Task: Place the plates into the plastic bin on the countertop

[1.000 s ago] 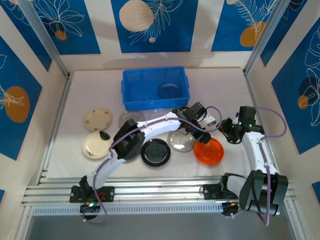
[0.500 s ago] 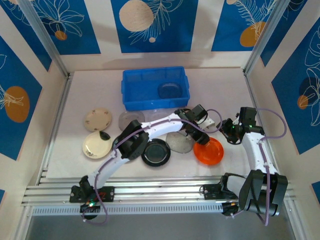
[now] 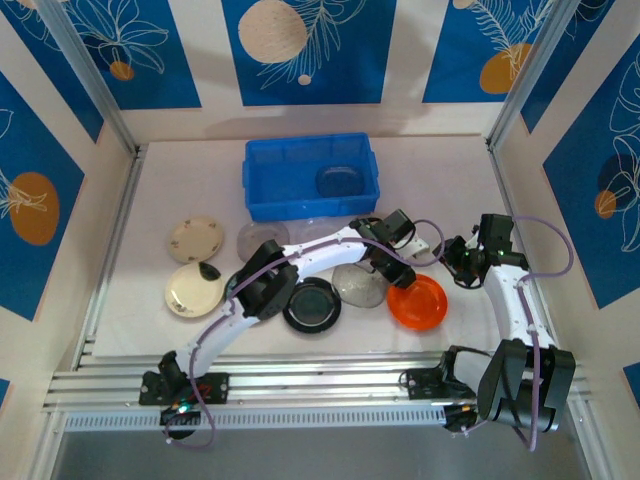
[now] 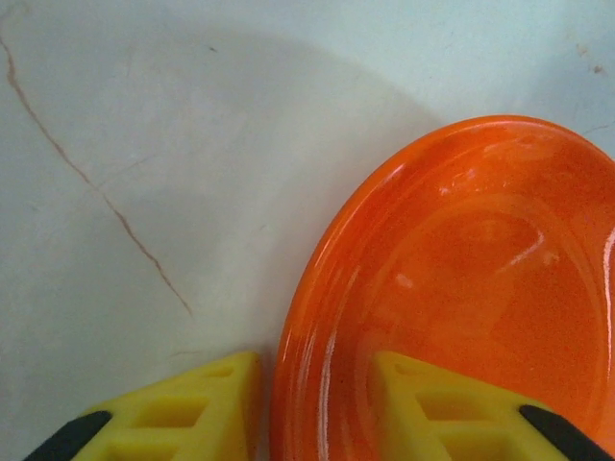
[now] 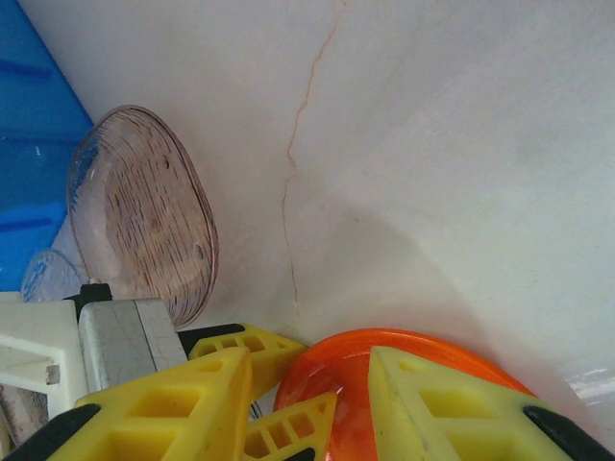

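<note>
The orange plate (image 3: 420,305) lies on the countertop (image 3: 190,180) at the front right. My left gripper (image 3: 400,274) reaches across to its left rim. In the left wrist view its jaws (image 4: 317,389) straddle the rim of the orange plate (image 4: 461,288), one finger outside and one inside. My right gripper (image 3: 453,263) hovers at the plate's far right edge. It stands open (image 5: 307,384) over the orange plate (image 5: 423,360), with the left gripper's fingers (image 5: 252,351) in the gap. The blue plastic bin (image 3: 310,146) at the back holds one clear plate (image 3: 340,182).
A black plate (image 3: 312,305) and a clear plate (image 3: 358,286) lie under the left arm. Another clear plate (image 3: 260,238) and two cream plates (image 3: 195,238) (image 3: 193,290) sit at the left. A clear plate (image 5: 144,211) lies beside the bin (image 5: 29,144). Walls and rails edge the counter.
My left gripper moved down to the orange plate's rim and began closing around it. The right gripper and the plate stayed almost still.
</note>
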Tool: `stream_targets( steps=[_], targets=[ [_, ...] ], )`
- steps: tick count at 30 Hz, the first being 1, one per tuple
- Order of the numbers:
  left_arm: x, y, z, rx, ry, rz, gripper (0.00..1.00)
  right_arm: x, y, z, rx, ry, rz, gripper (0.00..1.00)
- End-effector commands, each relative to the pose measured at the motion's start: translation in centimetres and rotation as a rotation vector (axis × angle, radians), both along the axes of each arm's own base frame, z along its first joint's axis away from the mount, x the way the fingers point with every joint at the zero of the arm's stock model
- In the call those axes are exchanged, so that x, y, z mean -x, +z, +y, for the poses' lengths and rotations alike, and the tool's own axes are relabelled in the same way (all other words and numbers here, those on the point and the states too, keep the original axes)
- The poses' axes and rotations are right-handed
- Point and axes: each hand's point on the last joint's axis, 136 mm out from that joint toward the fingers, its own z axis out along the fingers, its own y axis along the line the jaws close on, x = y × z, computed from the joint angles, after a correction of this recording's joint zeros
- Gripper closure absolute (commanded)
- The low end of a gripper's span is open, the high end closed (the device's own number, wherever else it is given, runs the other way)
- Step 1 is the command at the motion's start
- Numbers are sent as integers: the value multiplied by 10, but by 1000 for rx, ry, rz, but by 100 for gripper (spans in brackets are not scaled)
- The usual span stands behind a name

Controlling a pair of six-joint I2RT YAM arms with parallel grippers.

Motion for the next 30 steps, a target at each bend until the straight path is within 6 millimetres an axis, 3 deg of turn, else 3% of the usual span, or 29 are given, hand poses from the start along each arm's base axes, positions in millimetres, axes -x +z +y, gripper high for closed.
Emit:
stream_targets(
  steps=[1,6,9,12,15,21,27,30],
  targets=[
    [10,-4,-2,-12,-29,28,70,3,-5,2,-16,9,7,62],
    [8,2,-4,-8,-21,32,87,2,-4,1,-12,2,2,62],
    [8,11,-4,5,-21,40,90,1,0,-1,-6,-4,-6,62],
    [9,25,-4,30,-24,51,100,0,5,-4,-2,-14,-19,62],
    [11,41,-5,63,-27,72,100,-4,15,-11,5,-38,-46,62],
    [-4,83,9,134,51,128,100,-23,61,-31,46,-97,-170,63],
    [-46,145,39,323,220,188,100,-42,108,-43,131,-97,-269,60],
    [-64,174,57,388,296,198,100,-50,127,-38,136,-57,-315,57]
  ],
)
